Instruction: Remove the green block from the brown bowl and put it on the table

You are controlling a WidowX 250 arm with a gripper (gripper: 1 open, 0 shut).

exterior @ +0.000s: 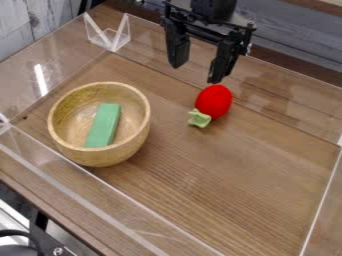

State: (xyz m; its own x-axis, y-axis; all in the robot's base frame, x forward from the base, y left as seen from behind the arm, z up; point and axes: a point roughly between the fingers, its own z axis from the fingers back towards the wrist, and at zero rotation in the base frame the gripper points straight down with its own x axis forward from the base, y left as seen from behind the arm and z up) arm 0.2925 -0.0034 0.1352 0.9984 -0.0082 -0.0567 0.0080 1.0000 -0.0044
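1. Green block [102, 125] lies inside the brown bowl [94, 151], toward its right side.
2. Bowl sits on the table [201, 190].
3. Red ball [214, 99] rests right of the bowl, pale chunk [199, 118] just beside it.
4. Gripper [202, 66] hovers behind the ball, jaws open.

You won't find any readable text, labels, brands, numbers or signs here (at this size, your view shows no lettering that can be made out).
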